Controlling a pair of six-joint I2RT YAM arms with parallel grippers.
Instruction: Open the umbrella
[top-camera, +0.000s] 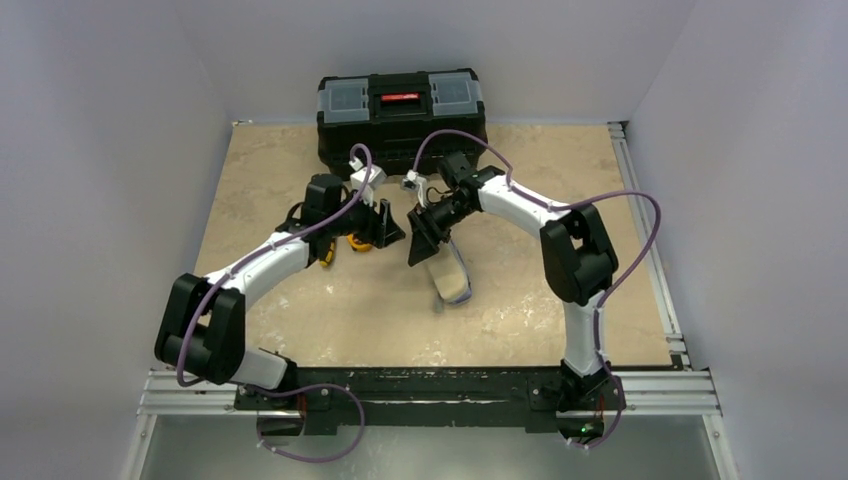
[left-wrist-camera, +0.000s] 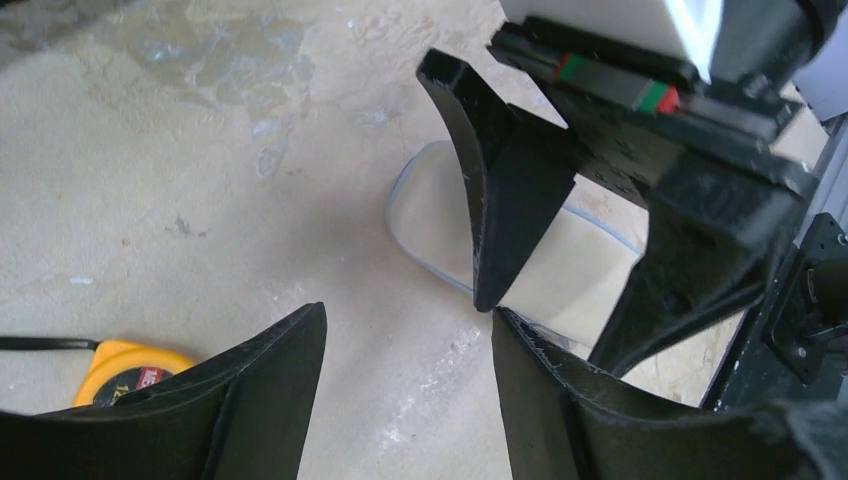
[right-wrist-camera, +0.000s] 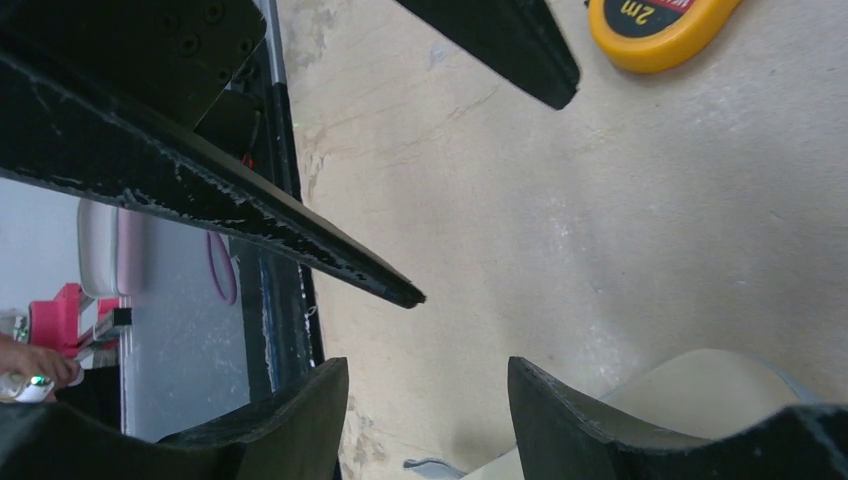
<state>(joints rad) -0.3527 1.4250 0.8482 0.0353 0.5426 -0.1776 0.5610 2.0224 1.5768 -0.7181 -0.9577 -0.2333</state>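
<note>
Of the umbrella I see only its cream-beige sleeve (top-camera: 450, 277), lying on the table just in front of my right gripper. It also shows in the left wrist view (left-wrist-camera: 590, 265) and the right wrist view (right-wrist-camera: 720, 385). The lavender fabric, shaft and handle are out of view. My left gripper (top-camera: 392, 232) is open and empty, its jaws wide apart over bare table (left-wrist-camera: 408, 325). My right gripper (top-camera: 420, 248) is open and empty (right-wrist-camera: 428, 375), right over the sleeve's far end. The two grippers face each other, fingertips almost touching.
A black toolbox (top-camera: 400, 110) with a red latch stands at the back, close behind both wrists. A yellow tape measure (top-camera: 355, 243) lies under the left arm; it also shows in the left wrist view (left-wrist-camera: 130, 372) and the right wrist view (right-wrist-camera: 660, 25).
</note>
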